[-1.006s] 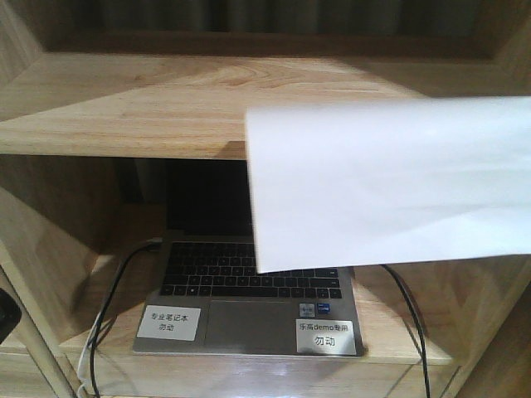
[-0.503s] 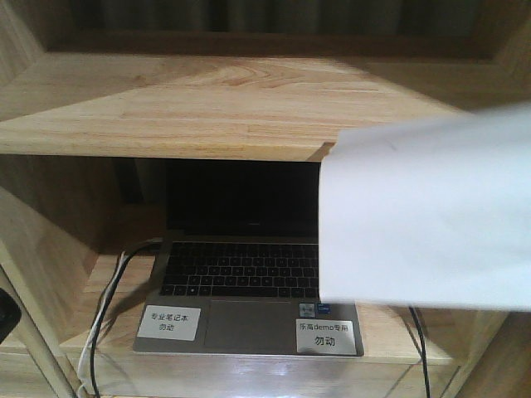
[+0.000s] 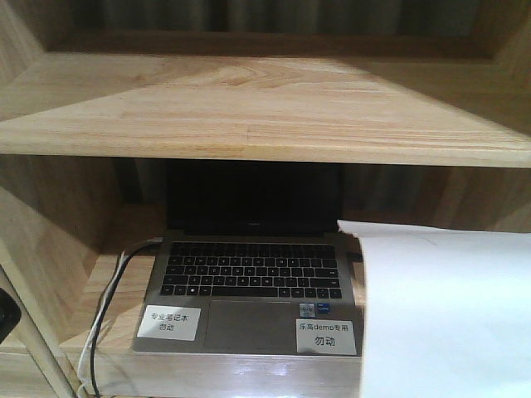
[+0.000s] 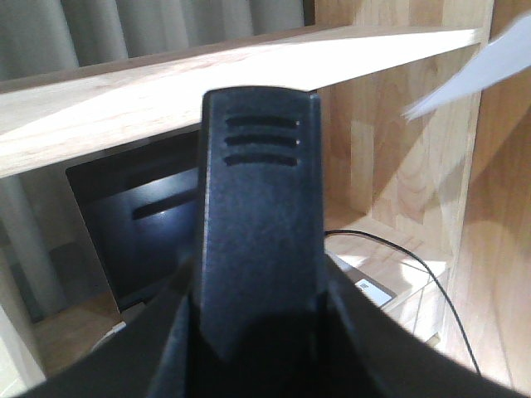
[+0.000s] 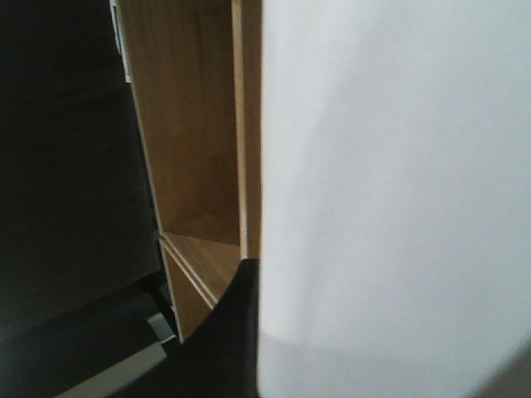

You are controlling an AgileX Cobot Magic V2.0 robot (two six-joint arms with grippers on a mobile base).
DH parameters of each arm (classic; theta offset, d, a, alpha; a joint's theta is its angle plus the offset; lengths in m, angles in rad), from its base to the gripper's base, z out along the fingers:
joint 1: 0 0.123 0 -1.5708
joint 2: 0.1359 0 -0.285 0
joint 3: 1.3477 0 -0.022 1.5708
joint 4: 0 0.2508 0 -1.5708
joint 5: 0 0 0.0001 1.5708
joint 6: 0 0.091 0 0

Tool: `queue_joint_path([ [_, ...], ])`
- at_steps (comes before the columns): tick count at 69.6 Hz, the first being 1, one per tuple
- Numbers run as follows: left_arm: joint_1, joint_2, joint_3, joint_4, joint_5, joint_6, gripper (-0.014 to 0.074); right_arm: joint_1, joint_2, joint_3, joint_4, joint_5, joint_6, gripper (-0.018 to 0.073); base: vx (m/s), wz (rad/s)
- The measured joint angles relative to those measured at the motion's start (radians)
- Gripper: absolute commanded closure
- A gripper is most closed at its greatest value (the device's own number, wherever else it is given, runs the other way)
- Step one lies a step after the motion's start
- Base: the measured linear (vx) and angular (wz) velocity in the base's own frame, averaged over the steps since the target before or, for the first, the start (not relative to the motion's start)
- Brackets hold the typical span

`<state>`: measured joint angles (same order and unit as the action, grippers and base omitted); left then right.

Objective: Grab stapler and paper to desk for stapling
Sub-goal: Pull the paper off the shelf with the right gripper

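Before the shelf [image 3: 249, 116], the paper [image 3: 448, 323] hangs pinched in the right claw [image 5: 245, 332] and what looks like the stapler [image 4: 257, 224] stands clamped in the left claw [image 4: 257, 348], both held clear of its boards for carrying.

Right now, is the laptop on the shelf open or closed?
Open. The laptop has its lid raised, its keyboard is exposed, and its screen is dark.

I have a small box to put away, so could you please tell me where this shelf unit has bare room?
The upper shelf board is bare across its visible width. Below, the laptop fills most of the compartment: only a narrow wood strip remains at its left, crossed by cables, and the right side is mostly hidden by the paper.
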<state>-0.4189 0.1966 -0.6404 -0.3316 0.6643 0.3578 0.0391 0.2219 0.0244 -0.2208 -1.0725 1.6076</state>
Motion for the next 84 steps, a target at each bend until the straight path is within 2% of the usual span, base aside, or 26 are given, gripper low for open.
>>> queue_joint_path([
  [17, 0.000, 0.000, 0.000, 0.000, 0.000, 0.000, 0.0603, 0.000, -0.034, 0.002, 0.041, -0.041, 0.007, 0.0564, 0.00, 0.00],
  [84, 0.000, 0.000, 0.000, 0.000, 0.000, 0.000, 0.0603, 0.000, -0.034, 0.002, 0.036, -0.050, 0.011, 0.0564, 0.00, 0.00],
])
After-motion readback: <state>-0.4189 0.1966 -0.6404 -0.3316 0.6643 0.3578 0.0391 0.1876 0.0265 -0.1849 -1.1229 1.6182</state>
